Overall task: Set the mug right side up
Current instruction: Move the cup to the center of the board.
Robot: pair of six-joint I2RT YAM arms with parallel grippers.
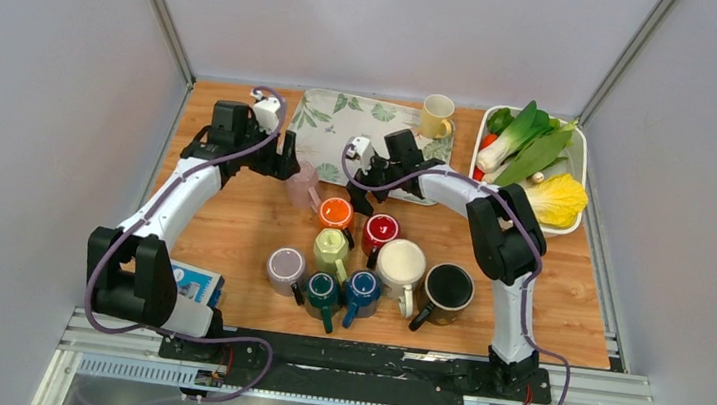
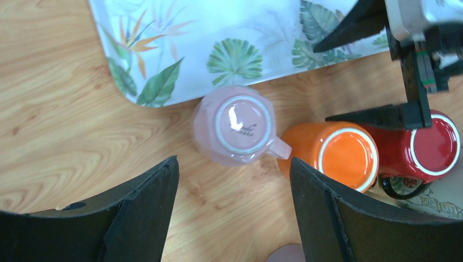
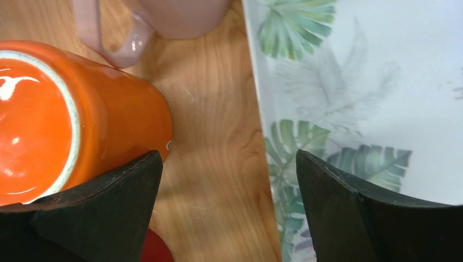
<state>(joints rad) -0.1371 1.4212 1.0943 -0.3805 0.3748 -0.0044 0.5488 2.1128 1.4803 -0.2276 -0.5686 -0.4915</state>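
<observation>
The pale pink mug (image 1: 302,185) stands upside down on the wood table just off the leaf-print tray's (image 1: 328,119) near corner. In the left wrist view its base (image 2: 240,124) faces up and its handle (image 2: 279,147) points at the orange mug (image 2: 341,153). My left gripper (image 1: 289,160) (image 2: 233,166) hovers open over it, with the mug just beyond the fingertips and untouched. My right gripper (image 1: 364,188) (image 3: 229,158) is open too, over bare wood between the orange mug (image 3: 54,120) and the tray (image 3: 371,82), holding nothing.
Orange (image 1: 335,212) and red (image 1: 381,230) mugs stand inverted close to the pink one. Several more mugs cluster nearer the arms, among them cream (image 1: 400,265) and black (image 1: 447,289). A yellow mug (image 1: 436,116) sits at the tray's far edge. A white vegetable bin (image 1: 581,156) stands far right.
</observation>
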